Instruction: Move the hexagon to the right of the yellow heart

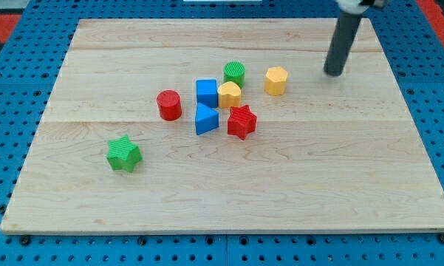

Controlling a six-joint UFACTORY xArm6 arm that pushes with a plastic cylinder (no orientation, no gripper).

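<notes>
- Hexagon (276, 80), yellow: already right of yellow heart (229, 94), apart; lies left of, slightly below, your tip (332, 73).
- Fingers: none; tip touches nothing.
- Step: near done; nudge only if needed.

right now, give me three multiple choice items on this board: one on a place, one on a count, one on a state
1. Where is my tip relative to the yellow hexagon?
A. the view's right
B. the view's left
C. the view's bottom

2. How many blue blocks are there?
A. one
B. two
C. three

3. Is my tip touching any block?
A. pressing the red star
B. pressing the green star
C. touching none

Answers:
1. A, the rod stands right of the hexagon.
2. B, a blue cube and a blue triangle.
3. C, bare wood shows between tip and hexagon.
</notes>
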